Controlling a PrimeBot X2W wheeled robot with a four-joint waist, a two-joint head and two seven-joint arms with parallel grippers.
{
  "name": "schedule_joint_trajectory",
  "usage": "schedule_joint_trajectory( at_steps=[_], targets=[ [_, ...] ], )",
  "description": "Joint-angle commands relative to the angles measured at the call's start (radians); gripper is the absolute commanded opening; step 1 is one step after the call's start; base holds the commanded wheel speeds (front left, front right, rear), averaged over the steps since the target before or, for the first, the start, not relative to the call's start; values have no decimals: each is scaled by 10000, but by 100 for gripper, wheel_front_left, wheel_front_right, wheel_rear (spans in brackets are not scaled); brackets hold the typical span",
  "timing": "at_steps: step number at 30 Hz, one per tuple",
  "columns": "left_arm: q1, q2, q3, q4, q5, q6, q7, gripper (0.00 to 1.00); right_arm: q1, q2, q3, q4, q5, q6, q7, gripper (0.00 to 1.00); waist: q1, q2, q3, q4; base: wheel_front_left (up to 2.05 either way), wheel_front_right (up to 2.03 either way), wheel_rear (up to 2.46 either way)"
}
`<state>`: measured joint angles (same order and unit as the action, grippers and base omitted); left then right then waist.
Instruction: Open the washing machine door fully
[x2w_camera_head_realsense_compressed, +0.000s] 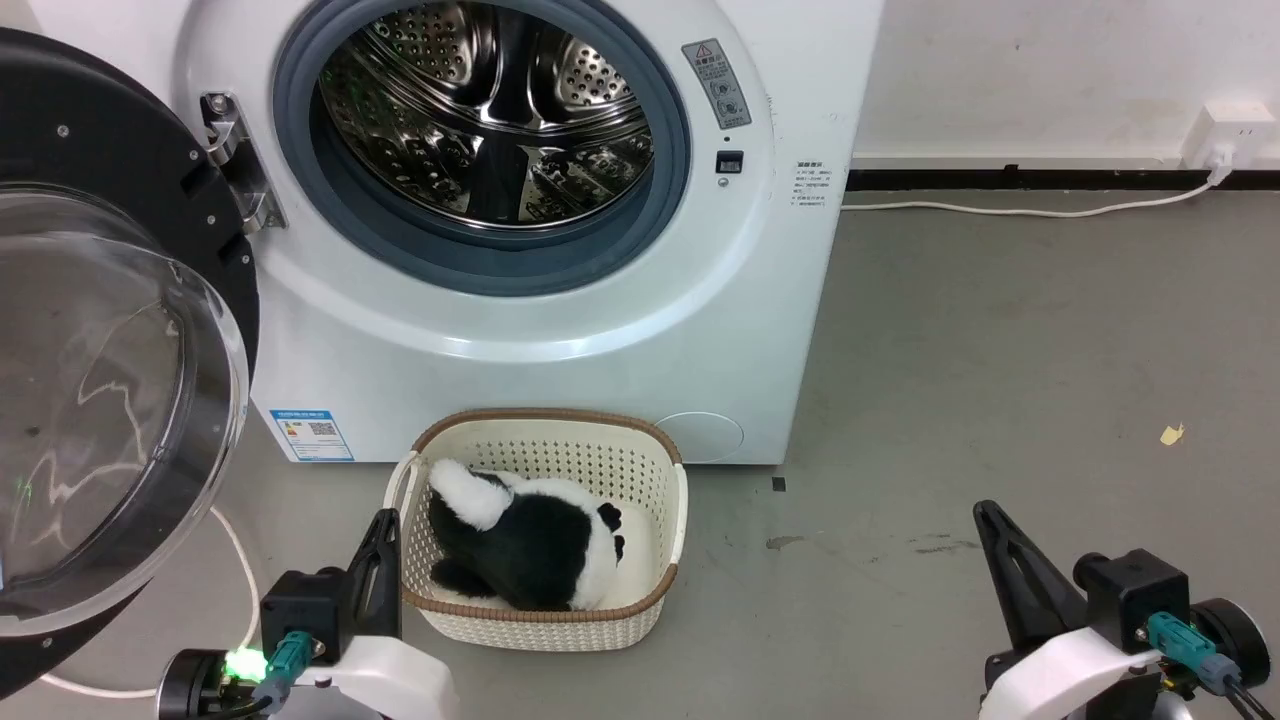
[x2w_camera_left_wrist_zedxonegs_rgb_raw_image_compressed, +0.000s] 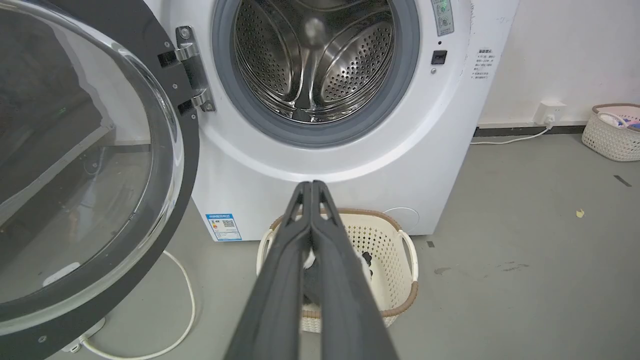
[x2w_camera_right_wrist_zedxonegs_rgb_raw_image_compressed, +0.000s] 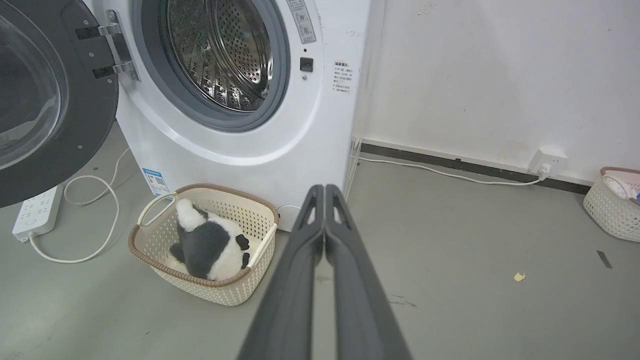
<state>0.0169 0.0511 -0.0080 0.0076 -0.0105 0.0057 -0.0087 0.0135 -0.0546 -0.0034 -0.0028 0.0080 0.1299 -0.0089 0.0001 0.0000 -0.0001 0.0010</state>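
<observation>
Over grey floor, left gripper and right gripper hang closed.

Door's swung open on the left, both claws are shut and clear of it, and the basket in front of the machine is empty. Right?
The basket is not empty: the head view shows a black-and-white plush toy in it. The rest holds: the washing machine door is swung open on the left, and the left claw and right claw are shut and clear of it.
</observation>
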Motion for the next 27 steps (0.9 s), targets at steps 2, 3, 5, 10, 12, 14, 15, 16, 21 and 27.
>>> schedule_joint_trajectory(
  at_steps=[2, 3, 5, 10, 12, 14, 15, 16, 21, 27],
  targets=[
    [-168, -9, 78, -75, 103, -56, 85, 0, -134, 43, 33, 28, -79, 8, 87, 0, -1, 0, 1, -10, 0, 0, 0],
    [-169, -9, 80, -76, 105, -57, 87, 0, -135, 43, 34, 28, -80, 8, 89, 0, -1, 0, 1, -10, 0, 0, 0],
    [-169, -9, 80, -76, 105, -57, 87, 0, -135, 43, 34, 28, -80, 8, 89, 0, -1, 0, 1, -10, 0, 0, 0],
    [-169, -9, 80, -76, 105, -57, 87, 0, -135, 43, 34, 28, -80, 8, 89, 0, -1, 0, 1, -10, 0, 0, 0],
    [-169, -9, 80, -76, 105, -57, 87, 0, -135, 43, 34, 28, -80, 8, 89, 0, -1, 0, 1, -10, 0, 0, 0],
    [-169, -9, 80, -76, 105, -57, 87, 0, -135, 43, 34, 28, -80, 8, 89, 0, -1, 0, 1, -10, 0, 0, 0],
    [-169, -9, 80, -76, 105, -57, 87, 0, -135, 43, 34, 28, -80, 8, 89, 0, -1, 0, 1, -10, 0, 0, 0],
    [-169, -9, 80, -76, 105, -57, 87, 0, -135, 43, 34, 28, -80, 8, 89, 0, -1, 0, 1, -10, 0, 0, 0],
    [-169, -9, 80, -76, 105, -57, 87, 0, -135, 43, 34, 28, -80, 8, 89, 0, -1, 0, 1, -10, 0, 0, 0],
    [-169, -9, 80, -76, 105, -57, 87, 0, -135, 43, 34, 28, -80, 8, 89, 0, -1, 0, 1, -10, 0, 0, 0]
  ],
)
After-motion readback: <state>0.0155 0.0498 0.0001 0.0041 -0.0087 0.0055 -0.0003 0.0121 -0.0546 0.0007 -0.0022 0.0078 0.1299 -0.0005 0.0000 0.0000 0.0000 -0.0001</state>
